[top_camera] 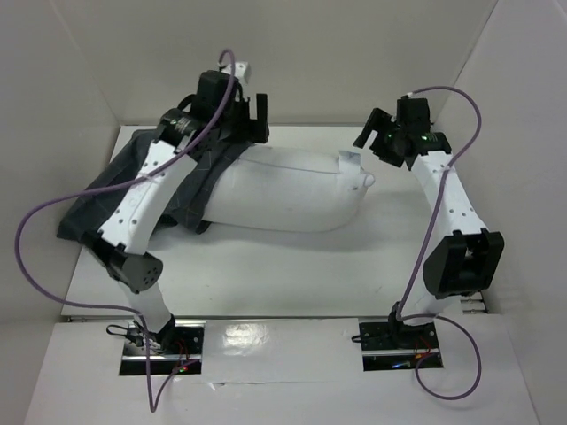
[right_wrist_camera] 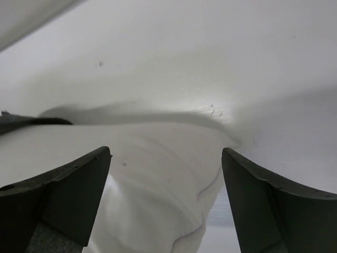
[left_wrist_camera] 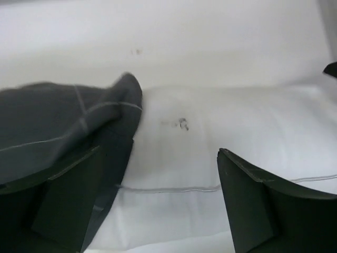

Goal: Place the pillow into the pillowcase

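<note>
The white pillow [top_camera: 288, 190] lies across the middle of the table, its left end inside the dark grey checked pillowcase [top_camera: 93, 190], which spreads limp to the left. My left gripper [top_camera: 260, 119] hovers at the back over the pillowcase mouth, open and holding nothing. In the left wrist view the pillowcase edge [left_wrist_camera: 58, 124] lies by the left finger, and bare pillow [left_wrist_camera: 210, 137] fills the gap of the gripper [left_wrist_camera: 159, 154]. My right gripper [top_camera: 370, 133] is open just past the pillow's right end. In the right wrist view the pillow corner [right_wrist_camera: 158, 184] lies below the gripper [right_wrist_camera: 166, 153], untouched.
White enclosure walls [top_camera: 310, 53] stand close behind and on both sides. Purple cables [top_camera: 35, 230] loop off both arms. The left arm's links [top_camera: 142, 204] cross over the pillowcase. Bare white table [top_camera: 283, 274] runs between the pillow and the arm bases.
</note>
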